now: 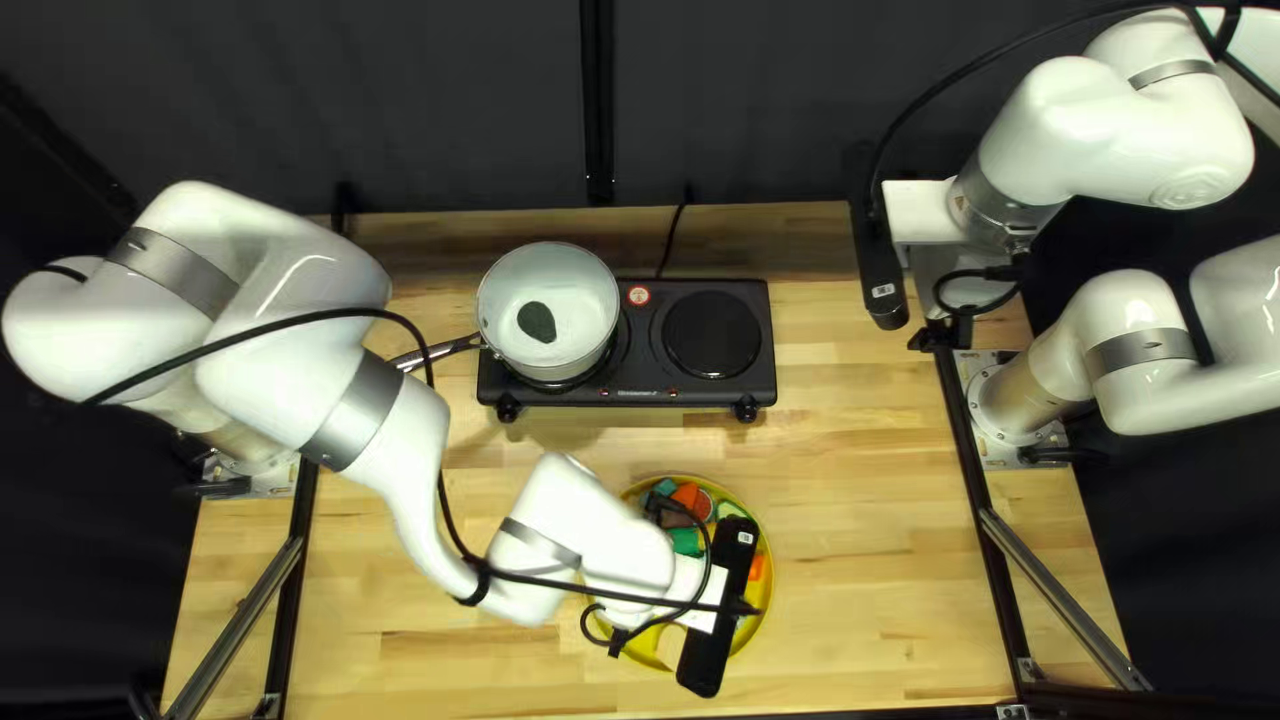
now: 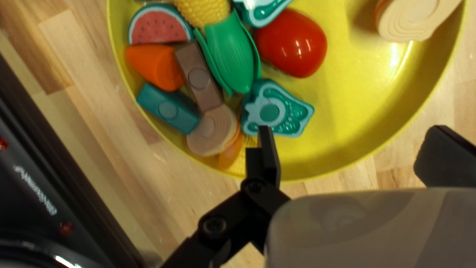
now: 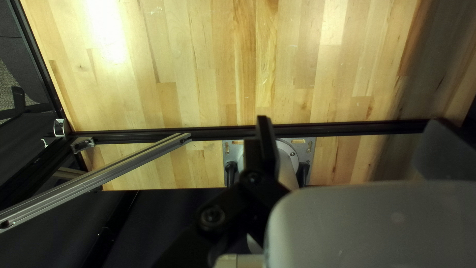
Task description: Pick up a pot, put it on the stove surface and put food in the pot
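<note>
Pot [image 1: 576, 296]: stood upright on the left burner of the black stove [image 1: 691, 398], its handle [image 1: 455, 347] pointing toward the left arm [image 1: 200, 307]; a dark, rounded piece [image 1: 538, 322] lay inside, too plain to name.
Bowl [image 2: 369, 94]: sat on the wooden table [image 1: 880, 534], yellow and wide, nearer the table's near edge than the stove.
Food: bunched toward one side of the bowl were a watermelon slice [image 2: 159, 27], a carrot piece [image 2: 157, 65], a brown block [image 2: 199, 77], a teal block [image 2: 168, 107], corn [image 2: 231, 54] in green husk, a beige ringed piece [image 2: 212, 131] and a teal shaped piece [image 2: 275, 111]; a red, glossy piece [image 2: 292, 43] lay beside the corn, and another ringed piece [image 2: 409, 19] lay apart.
Left gripper [image 1: 718, 607]: released, over the bowl, its fingers spread wide.
Right gripper [image 1: 880, 274]: released too, fingers well apart, raised by the table's right side.
Table: pale planks bordered a black bar [image 3: 213, 133] and a metal brace [image 3: 109, 171] at the right.
Room: dark curtain [image 1: 400, 107] hung behind the far edge.
</note>
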Controlling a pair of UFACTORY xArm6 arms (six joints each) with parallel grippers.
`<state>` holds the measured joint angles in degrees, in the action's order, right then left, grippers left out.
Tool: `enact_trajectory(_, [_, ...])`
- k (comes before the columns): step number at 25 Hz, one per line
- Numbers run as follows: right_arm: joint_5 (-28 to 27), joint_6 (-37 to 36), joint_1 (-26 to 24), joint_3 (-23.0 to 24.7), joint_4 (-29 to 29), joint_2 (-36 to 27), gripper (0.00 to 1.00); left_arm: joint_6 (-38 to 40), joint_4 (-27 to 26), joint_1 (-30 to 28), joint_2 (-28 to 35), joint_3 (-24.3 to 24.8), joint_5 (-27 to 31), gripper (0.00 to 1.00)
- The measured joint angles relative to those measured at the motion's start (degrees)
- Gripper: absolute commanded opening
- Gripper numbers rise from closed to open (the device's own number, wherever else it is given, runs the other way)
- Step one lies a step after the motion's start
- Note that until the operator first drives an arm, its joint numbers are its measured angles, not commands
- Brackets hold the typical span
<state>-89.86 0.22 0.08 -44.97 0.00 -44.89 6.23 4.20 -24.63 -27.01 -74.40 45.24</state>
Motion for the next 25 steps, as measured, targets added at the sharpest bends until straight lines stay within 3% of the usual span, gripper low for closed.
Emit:
enact_trajectory(9, [0.0, 0.0, 0.0, 0.0, 0.0, 0.0, 1.0, -5.0, -1.4, 1.9, -1.2, 2.7, -3.0, 1.0])
enact_trajectory(25, [0.0, 0.0, 0.0, 0.0, 0.0, 0.0, 1.0, -6.5, -1.2, 0.9, -3.4, -0.1, -1.9, 1.0])
